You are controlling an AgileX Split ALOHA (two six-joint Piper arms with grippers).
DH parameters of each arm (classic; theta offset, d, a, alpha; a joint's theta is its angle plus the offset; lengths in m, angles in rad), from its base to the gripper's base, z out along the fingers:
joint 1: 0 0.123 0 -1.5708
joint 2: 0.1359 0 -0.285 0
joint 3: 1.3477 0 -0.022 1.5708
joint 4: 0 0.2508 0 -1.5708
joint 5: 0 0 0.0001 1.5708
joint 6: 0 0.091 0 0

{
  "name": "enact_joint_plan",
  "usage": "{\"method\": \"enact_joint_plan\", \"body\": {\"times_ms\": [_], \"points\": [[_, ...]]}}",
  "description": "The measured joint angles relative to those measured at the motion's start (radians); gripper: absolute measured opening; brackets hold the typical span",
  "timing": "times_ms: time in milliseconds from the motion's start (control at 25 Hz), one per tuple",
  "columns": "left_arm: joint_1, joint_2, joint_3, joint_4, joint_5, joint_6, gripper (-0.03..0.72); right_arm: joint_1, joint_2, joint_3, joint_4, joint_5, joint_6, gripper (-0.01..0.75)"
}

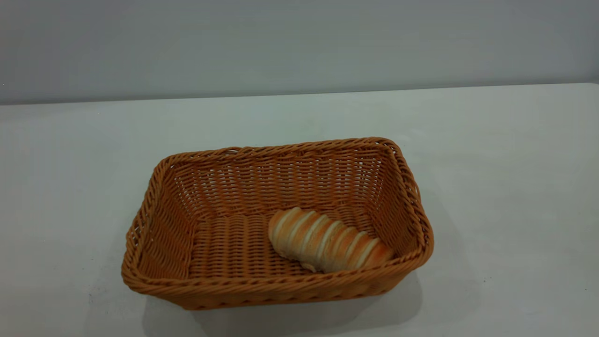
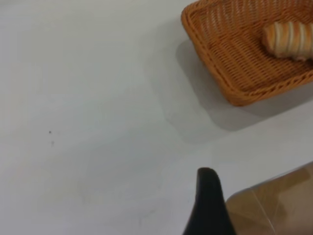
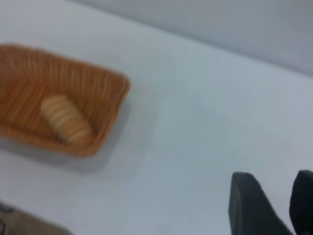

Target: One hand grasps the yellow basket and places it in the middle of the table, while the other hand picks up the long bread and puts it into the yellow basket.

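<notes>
The yellow basket (image 1: pixel 281 282) stands on the white table (image 1: pixel 496 159), near the middle and toward the front. The long bread (image 1: pixel 327 241) lies on the basket's floor, at its right front corner. Neither gripper shows in the exterior view. The left wrist view shows the basket (image 2: pixel 205 58) with the bread (image 2: pixel 288 39) in it, well away from my left gripper (image 2: pixel 209 205), which hangs over bare table by the table's edge. The right wrist view shows the basket (image 3: pixel 113 108) and bread (image 3: pixel 66 120) far from my right gripper (image 3: pixel 275 182), which is open and empty above the table.
A grey wall (image 1: pixel 299 42) rises behind the table's far edge. In the left wrist view the table's edge runs close to the gripper, with brown floor (image 2: pixel 279 205) beyond it. Bare table lies on all sides of the basket.
</notes>
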Motion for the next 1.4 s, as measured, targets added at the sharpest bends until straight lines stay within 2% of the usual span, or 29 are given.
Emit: {"method": "enact_joint_plan", "body": {"times_ms": [200,400,920,1400], "points": [[0.000,-0.042,0.038,0.004,0.016,-0.006,0.594,0.000,-0.222,0.175,0.029,0.000,0.000,0.245],[0.000,-0.060,0.057,0.008,0.016,-0.019,0.594,0.000,-0.394,0.272,0.037,0.000,-0.001,0.245],[0.000,-0.060,0.057,0.009,0.016,-0.021,0.594,0.000,-0.397,0.470,0.064,-0.058,-0.004,0.245],[0.000,-0.060,0.057,0.010,0.016,-0.021,0.594,0.000,-0.397,0.513,0.081,-0.094,0.000,0.245]]}}
